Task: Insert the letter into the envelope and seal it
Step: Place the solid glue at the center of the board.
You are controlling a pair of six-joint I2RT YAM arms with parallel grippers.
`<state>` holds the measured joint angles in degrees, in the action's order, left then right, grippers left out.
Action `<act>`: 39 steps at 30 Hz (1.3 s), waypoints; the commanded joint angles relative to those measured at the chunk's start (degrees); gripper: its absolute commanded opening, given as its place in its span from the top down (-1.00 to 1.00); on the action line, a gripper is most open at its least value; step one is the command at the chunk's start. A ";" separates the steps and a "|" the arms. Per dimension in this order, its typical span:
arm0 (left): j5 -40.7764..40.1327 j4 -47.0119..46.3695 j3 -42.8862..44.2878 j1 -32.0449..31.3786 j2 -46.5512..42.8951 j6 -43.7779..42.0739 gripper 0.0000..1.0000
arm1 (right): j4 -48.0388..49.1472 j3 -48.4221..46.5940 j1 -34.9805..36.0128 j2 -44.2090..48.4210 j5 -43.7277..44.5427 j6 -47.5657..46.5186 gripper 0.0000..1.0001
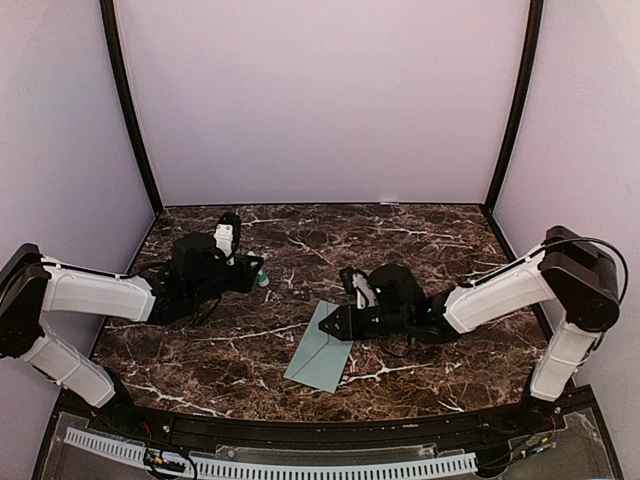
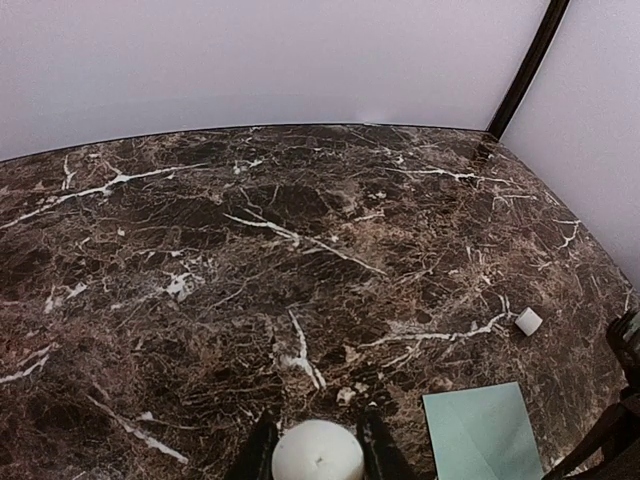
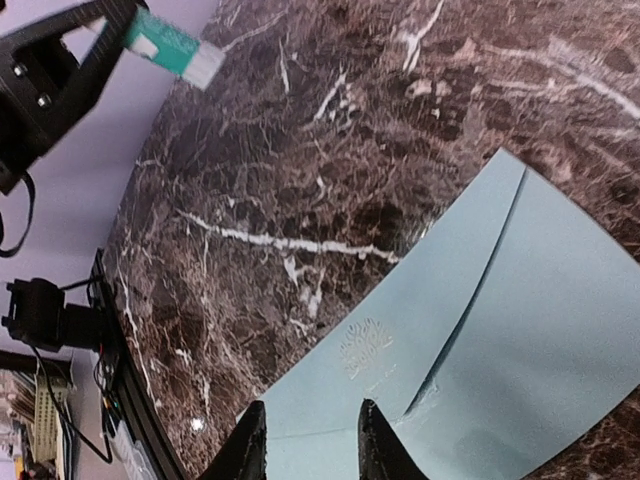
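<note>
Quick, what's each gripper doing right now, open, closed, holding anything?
Left gripper: shut on a teal-and-white stick.
Right gripper: open, fingers apart over the envelope.

Dark marble tbl (image 1: 420, 235); teal glue stick (image 3: 165, 42); small white cap (image 2: 527, 321) on tbl.

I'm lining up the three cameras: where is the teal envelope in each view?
Top external: the envelope low centre.
Left wrist: the envelope bottom right.
Right wrist: the envelope fills lower right.
Shared landmark: teal-white stick in the left gripper.
</note>
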<state>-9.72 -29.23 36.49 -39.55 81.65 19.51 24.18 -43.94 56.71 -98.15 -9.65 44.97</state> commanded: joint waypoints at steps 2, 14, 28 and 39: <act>-5.14 -6.63 -2.05 -1.68 0.66 -5.93 0.85 | -1.82 -4.83 -0.76 -4.16 -8.25 2.54 0.47; -5.11 -11.23 -3.51 -2.92 5.19 -8.70 0.79 | -1.66 -8.26 -1.85 -10.53 -9.24 3.98 0.60; -5.96 -15.62 -5.07 -5.07 11.06 -11.52 0.72 | -4.33 -9.62 -2.21 -14.78 -8.63 4.86 0.65; -6.61 -19.24 -8.47 -5.74 13.99 -11.37 0.63 | -4.89 -9.10 -2.19 -13.99 -7.62 5.13 0.66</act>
<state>-15.40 -44.64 29.78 -44.64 95.11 8.97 20.56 -52.71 54.96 -111.70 -18.33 49.89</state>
